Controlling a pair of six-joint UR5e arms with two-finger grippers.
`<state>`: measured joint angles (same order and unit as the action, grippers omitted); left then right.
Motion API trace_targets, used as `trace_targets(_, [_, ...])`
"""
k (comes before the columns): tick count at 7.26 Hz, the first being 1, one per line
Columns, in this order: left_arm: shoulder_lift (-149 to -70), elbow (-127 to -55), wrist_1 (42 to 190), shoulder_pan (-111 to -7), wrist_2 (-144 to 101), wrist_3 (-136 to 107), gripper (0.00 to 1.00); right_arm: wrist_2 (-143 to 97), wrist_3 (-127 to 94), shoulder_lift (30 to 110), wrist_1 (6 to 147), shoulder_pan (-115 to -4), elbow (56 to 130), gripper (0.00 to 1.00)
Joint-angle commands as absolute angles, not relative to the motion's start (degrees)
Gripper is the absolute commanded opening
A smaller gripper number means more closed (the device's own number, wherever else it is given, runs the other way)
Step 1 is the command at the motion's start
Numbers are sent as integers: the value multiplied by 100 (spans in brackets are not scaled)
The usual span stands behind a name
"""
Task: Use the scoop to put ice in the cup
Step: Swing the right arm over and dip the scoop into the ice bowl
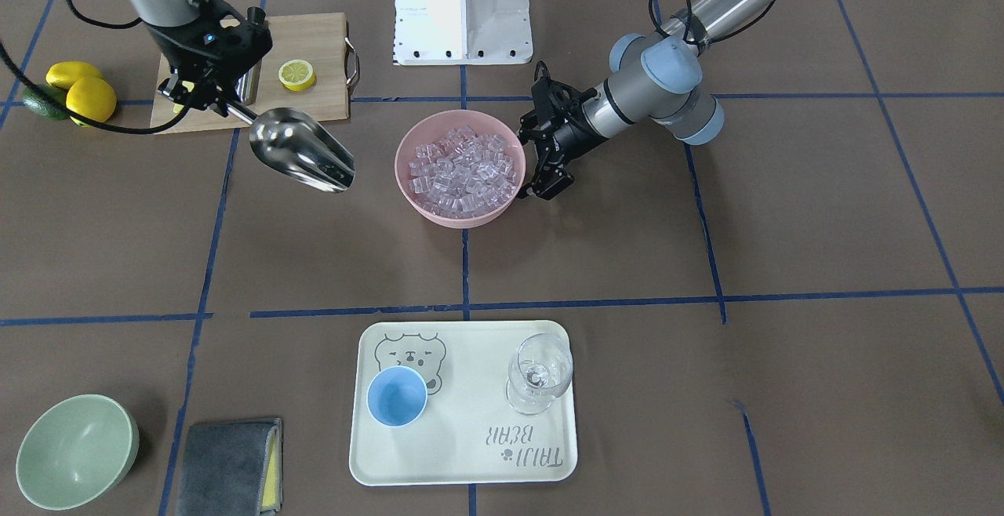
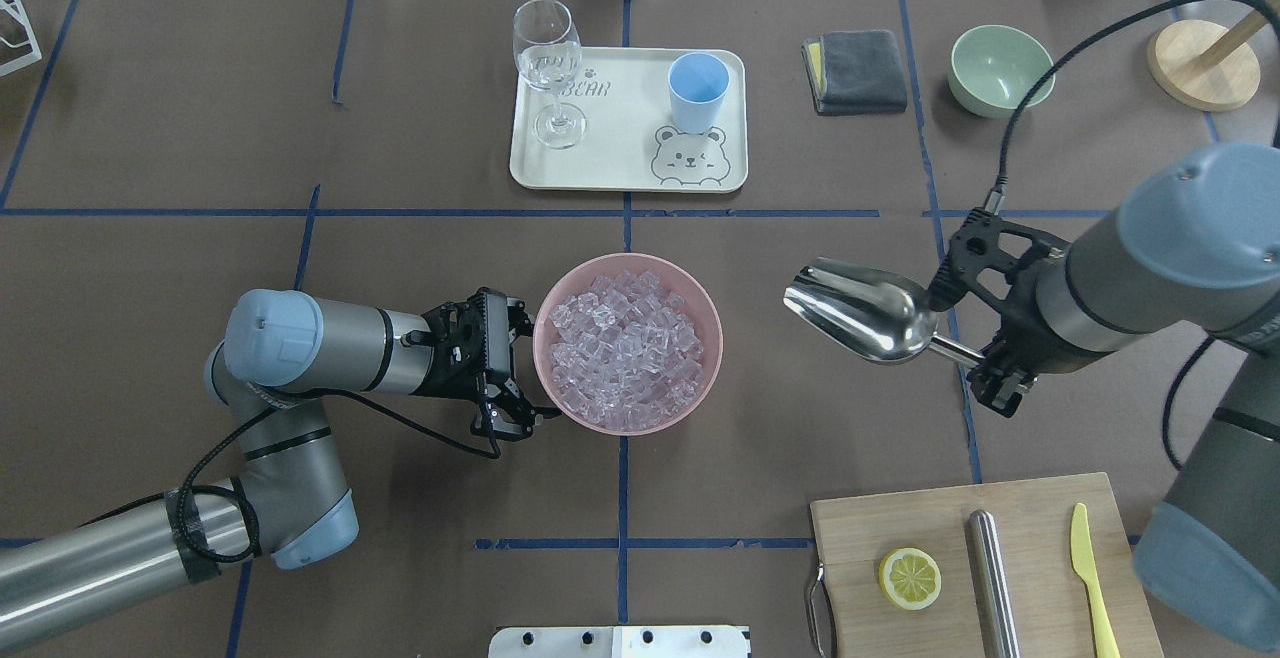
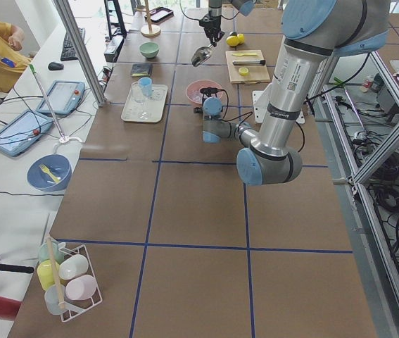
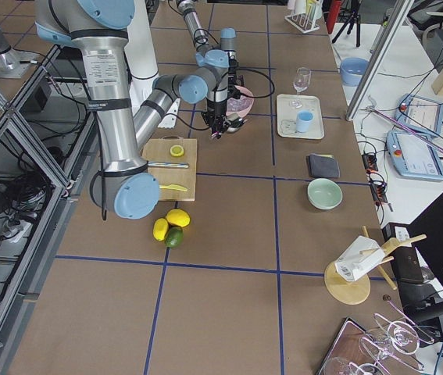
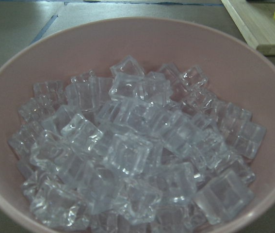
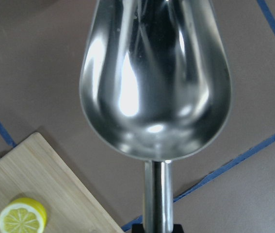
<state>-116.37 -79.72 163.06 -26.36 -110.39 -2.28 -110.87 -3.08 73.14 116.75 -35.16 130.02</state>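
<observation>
A pink bowl (image 2: 703, 378) heaped with clear ice (image 2: 625, 348) stands mid-table; the left wrist view looks straight into the ice (image 5: 137, 155). My left gripper (image 2: 518, 366) slants down beside the bowl's left rim, open, its fingers spread along the rim. My right gripper (image 2: 985, 358) is shut on the handle of the steel scoop (image 2: 865, 313), held above the table right of the bowl. The scoop's trough (image 6: 152, 73) is empty. The light-blue cup (image 2: 697, 88) stands upright on the cream tray (image 2: 600, 166) at the far side.
A stemmed glass (image 2: 548, 68) shares the tray. A wooden board (image 2: 900, 528) at the near right holds a lemon half (image 2: 910, 578), a steel cylinder (image 2: 993, 578) and a yellow knife (image 2: 1090, 578). A grey cloth (image 2: 855, 70) and green bowl (image 2: 1000, 68) sit far right.
</observation>
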Motion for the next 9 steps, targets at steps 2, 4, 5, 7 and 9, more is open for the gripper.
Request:
trace_targets(2, [-11637,-7972,16312,-2637,-11039,-229,100,-10608,-308,4656,14954,-3016,12485,0])
trace_targets(4, [-11637,-7972,16304,-2637,-11039,-229,100,-10478,-299,3731,15562,-2779,11422,0])
trace_targets(5, [-11637,-7972,16304,-2637,-11039,-229,100,-10416,-299,3526,15739,-2682,11113,0])
trace_targets(7, [-11637,-7963,16304,-2637,-11039,-229,100,-10354,-290,3411,15820,-2575,10812,0])
trace_targets(9, [-11637,-7963,16304,-2637,-11039,-229,100,-10354,-212,3086,15829,-2566,10188,0])
